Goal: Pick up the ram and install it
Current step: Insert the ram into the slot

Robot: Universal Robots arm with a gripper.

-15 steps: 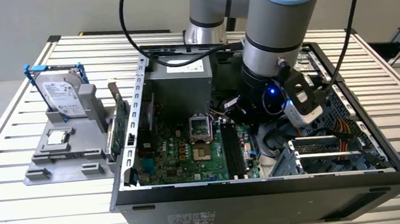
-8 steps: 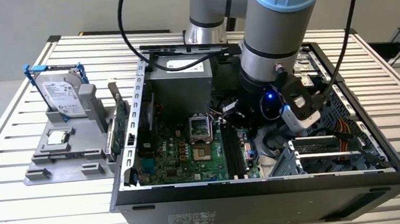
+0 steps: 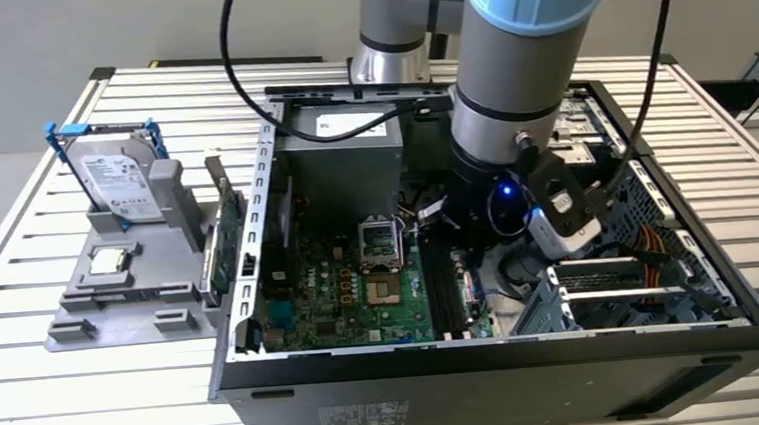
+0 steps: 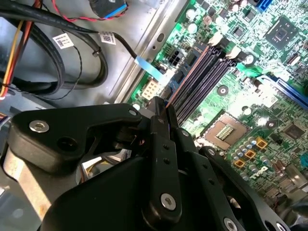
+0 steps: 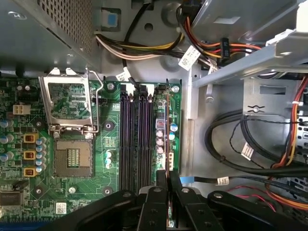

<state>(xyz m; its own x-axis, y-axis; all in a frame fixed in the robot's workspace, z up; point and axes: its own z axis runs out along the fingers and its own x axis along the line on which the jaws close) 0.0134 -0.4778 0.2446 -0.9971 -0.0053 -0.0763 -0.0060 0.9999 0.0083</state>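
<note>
The arm reaches down into the open computer case (image 3: 497, 365) from above, its gripper (image 3: 511, 268) low over the motherboard (image 3: 345, 295), roughly at two o'clock from the empty processor socket (image 3: 378, 241) in the exterior view. In both wrist views the black fingers (image 5: 166, 190) are drawn together on a thin edge-on board, the ram (image 5: 167, 139), which stands upright over the outermost of the dark memory slots (image 5: 134, 139), at three o'clock of the slot bank in the first wrist view. The second wrist view shows the same pinch, the fingers (image 4: 161, 130) closed with a long stretch of the ram (image 4: 167, 102) showing beyond their tips. Whether the stick is already seated in its slot or merely resting above it cannot be told for certain; it appears aligned along the slot.

Outside the case, on the exterior view's left, a grey fixture (image 3: 125, 300) holds a hard drive (image 3: 121, 185) upright, a small silver processor chip (image 3: 111, 259) lying flat, and a green expansion card (image 3: 228, 238) standing on edge. Bundled cables (image 5: 144, 45) lie at twelve o'clock of the slots.
</note>
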